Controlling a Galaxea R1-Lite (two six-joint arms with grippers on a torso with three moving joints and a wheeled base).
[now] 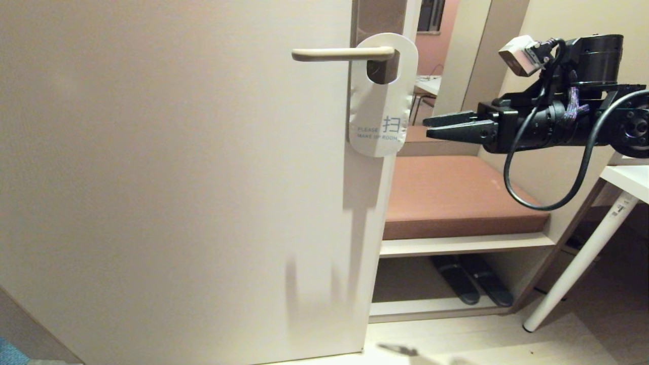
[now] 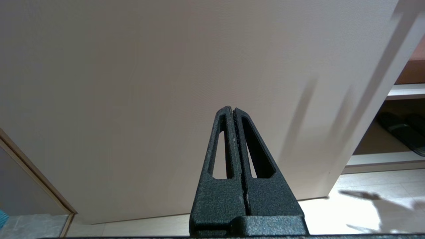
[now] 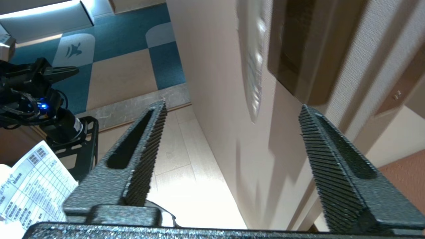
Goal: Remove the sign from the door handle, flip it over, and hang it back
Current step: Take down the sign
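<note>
From the head, the right gripper [image 1: 430,127] hangs released just beside the sign [image 1: 381,101], white "MAKE UP ROOM" side out, hung on the door handle [image 1: 342,53]. Left wrist: left gripper [image 2: 233,110] clenched, empty, facing the door [image 2: 166,83]. Right wrist: fingers [image 3: 146,149] spread wide, the sign seen edge-on against the door.

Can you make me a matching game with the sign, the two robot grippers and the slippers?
Things:
1 sign
2 left gripper
3 right gripper
4 slippers

States:
A shut, empty
B on the low shelf
C hanging on the door handle
D open, just right of the sign

Pairs: 1-C, 2-A, 3-D, 4-B
</note>
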